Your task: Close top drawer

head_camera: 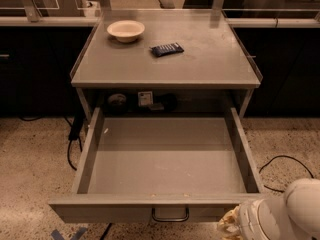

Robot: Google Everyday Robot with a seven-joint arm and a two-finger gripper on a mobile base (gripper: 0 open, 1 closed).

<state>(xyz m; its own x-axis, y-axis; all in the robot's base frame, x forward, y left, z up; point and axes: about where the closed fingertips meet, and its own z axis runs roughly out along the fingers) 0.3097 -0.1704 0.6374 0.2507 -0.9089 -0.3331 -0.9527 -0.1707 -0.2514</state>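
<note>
The top drawer is a wide, shallow grey metal drawer, pulled far out from under the grey table top and empty inside. Its front panel runs along the bottom of the view, with a small dark wire handle at its centre. My white arm shows at the bottom right corner, just right of the drawer's front right corner. My gripper is in view by the drawer's front right corner.
A cream bowl and a dark blue packet lie on the grey table top. Small dark objects sit in the recess behind the drawer. Black cables trail over the speckled floor on both sides.
</note>
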